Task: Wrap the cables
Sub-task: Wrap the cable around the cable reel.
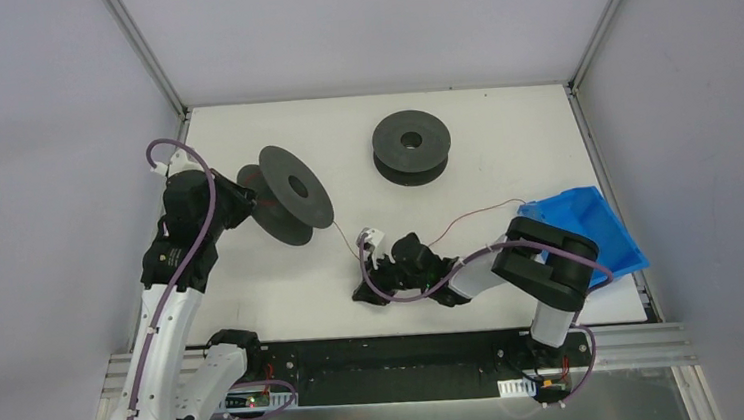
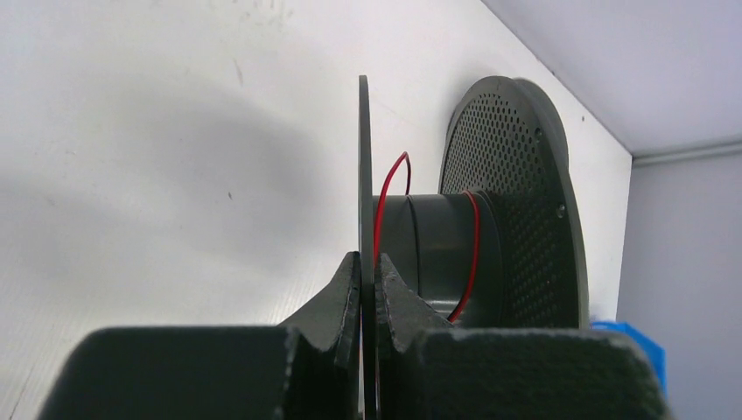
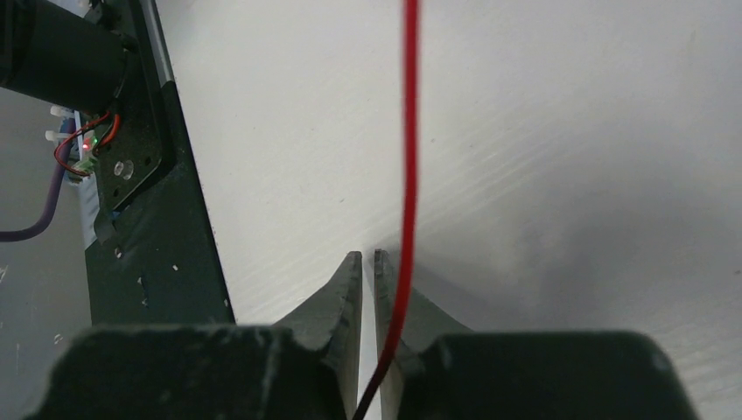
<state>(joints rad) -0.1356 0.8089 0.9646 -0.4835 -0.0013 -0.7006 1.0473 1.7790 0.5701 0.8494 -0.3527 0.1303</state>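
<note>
My left gripper (image 1: 246, 193) is shut on the thin flange (image 2: 364, 157) of a dark grey spool (image 1: 291, 191), holding it on edge over the left of the table. A thin red cable (image 2: 472, 254) loops loosely around the spool's hub. From the spool the cable (image 1: 479, 214) runs right across the table to the blue bin. My right gripper (image 1: 364, 292) sits low at the table's front middle. Its fingers (image 3: 346, 297) are almost together, and the red cable (image 3: 408, 131) crosses the right finger and drops into the narrow gap between them.
A second dark grey spool (image 1: 411, 147) lies flat at the back middle. A blue bin (image 1: 590, 228) sits at the right edge. The black base rail (image 3: 149, 201) runs along the table's near edge, close to my right gripper. Grey walls enclose the table.
</note>
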